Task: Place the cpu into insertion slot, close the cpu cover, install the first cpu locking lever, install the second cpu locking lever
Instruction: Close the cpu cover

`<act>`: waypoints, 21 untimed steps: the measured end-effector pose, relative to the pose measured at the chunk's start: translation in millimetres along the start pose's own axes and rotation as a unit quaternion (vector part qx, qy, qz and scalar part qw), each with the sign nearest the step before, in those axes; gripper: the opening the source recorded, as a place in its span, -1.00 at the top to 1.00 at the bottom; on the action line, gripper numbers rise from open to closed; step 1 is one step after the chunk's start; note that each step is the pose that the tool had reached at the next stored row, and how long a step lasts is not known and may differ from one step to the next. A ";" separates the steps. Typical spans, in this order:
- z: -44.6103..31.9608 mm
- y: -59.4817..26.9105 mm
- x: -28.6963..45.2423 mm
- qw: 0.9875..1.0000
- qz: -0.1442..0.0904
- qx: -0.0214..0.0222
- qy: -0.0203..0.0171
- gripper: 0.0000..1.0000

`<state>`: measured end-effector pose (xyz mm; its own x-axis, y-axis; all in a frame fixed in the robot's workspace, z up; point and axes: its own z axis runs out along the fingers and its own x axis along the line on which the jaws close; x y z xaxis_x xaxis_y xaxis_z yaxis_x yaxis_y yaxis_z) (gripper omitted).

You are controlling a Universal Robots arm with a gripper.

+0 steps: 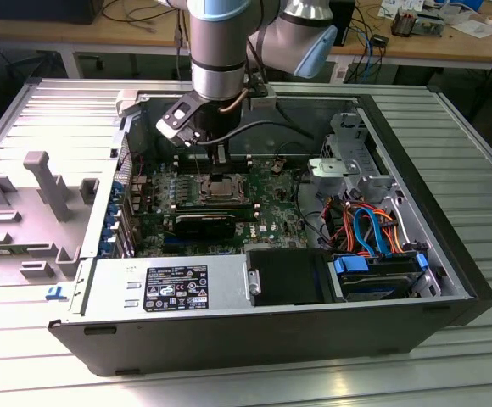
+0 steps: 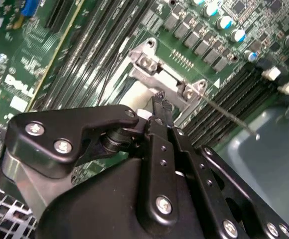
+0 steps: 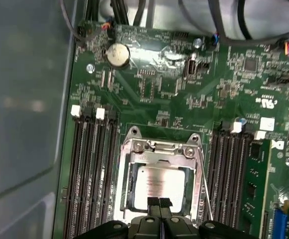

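Your gripper (image 3: 159,203) has its fingertips pinched together, nothing visible between them. The tips are at the edge of the cpu (image 3: 160,181), contact unclear. The cpu sits in the insertion slot (image 3: 129,186), framed by the cpu cover (image 3: 159,148), with the locking lever (image 3: 205,184) alongside.

Closed fingers (image 3: 154,205) at the cpu (image 3: 162,183) in the insertion slot (image 3: 131,191).
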<state>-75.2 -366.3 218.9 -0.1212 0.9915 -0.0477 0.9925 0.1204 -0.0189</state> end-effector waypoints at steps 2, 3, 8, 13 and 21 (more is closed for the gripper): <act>6.1 -0.5 0.4 1.000 -0.002 0.000 0.000 0.79; 7.5 -0.7 0.4 1.000 -0.002 0.000 0.000 0.79; 9.9 -0.8 0.6 1.000 -0.003 0.000 0.000 0.79; 11.9 -0.9 0.0 1.000 -0.003 0.000 0.000 0.79; 0.0 9.6 -2.2 1.000 -0.004 0.001 0.001 0.79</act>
<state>-65.4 -367.4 218.8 -0.1283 0.9907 -0.0458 0.9916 0.1274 -0.0221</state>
